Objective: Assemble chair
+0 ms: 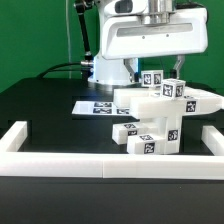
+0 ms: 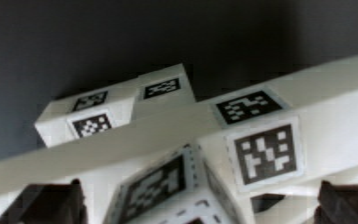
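The white chair (image 1: 160,112) stands partly built in the middle of the black table, a stack of blocky tagged parts with a flat slab (image 1: 196,102) jutting toward the exterior view's right. My gripper (image 1: 161,70) hangs right over its top tagged posts (image 1: 153,79). In the wrist view the gripper (image 2: 194,205) is open, with dark fingers (image 2: 43,205) far apart on either side of a tagged white post (image 2: 179,185). I see a gap on at least one side. More tagged chair blocks (image 2: 247,130) fill the view beyond it.
The marker board (image 1: 98,107) lies flat behind the chair on the exterior view's left. A low white border rail (image 1: 100,165) runs along the front and up both sides (image 1: 14,136). Small tagged blocks (image 1: 127,131) sit at the chair's base.
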